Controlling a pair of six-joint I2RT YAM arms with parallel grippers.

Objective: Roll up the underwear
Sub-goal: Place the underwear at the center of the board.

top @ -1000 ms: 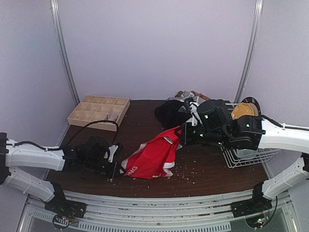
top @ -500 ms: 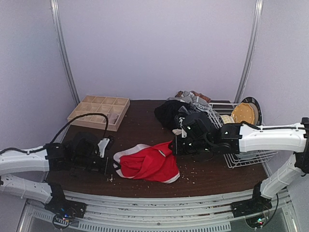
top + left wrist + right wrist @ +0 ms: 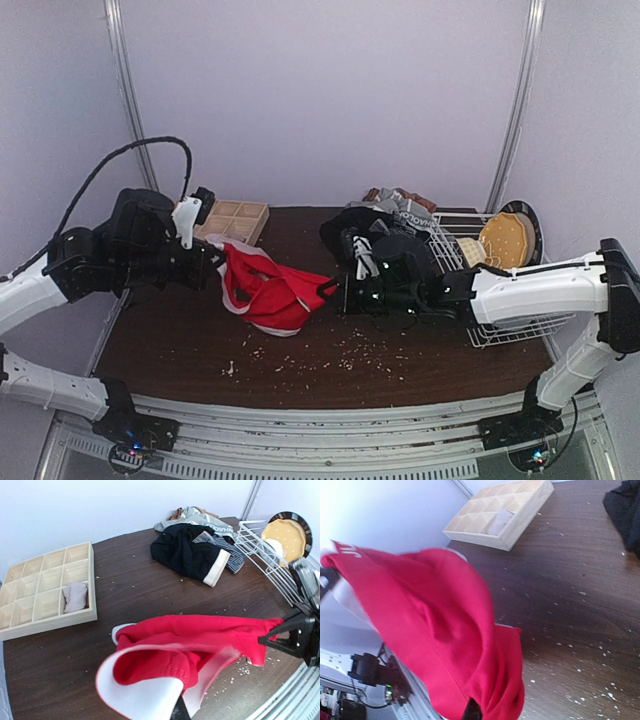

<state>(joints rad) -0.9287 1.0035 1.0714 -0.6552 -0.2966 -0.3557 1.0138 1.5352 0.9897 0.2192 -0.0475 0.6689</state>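
A: Top view first. Where is the red pair?
B: Red briefs [image 3: 265, 292] hang above the desk [image 3: 180, 350], strung between both arms. Left tool [image 3: 213, 264] is clenched on the end nearer the tray. Right tool [image 3: 335, 290] is clenched on the opposite end.
A: Containers?
B: Wooden grid tray [image 3: 240, 213] sits far left; I cannot tell its contents from here. Wire rack [image 3: 520, 325] stands far right with a yellow-brown plate [image 3: 503, 232] upright in it. Heap of dark briefs [image 3: 358, 232] lies on the desk just beside the rack.
A: Left wrist view?
B: The pale waistband bunches at the left tool. One edge compartment of the tray holds a pale cloth [image 3: 76, 596].
A: Right wrist view?
B: Red fabric drapes up from the right tool at the bottom edge. The tray is beyond, with the same pale cloth in its compartment.
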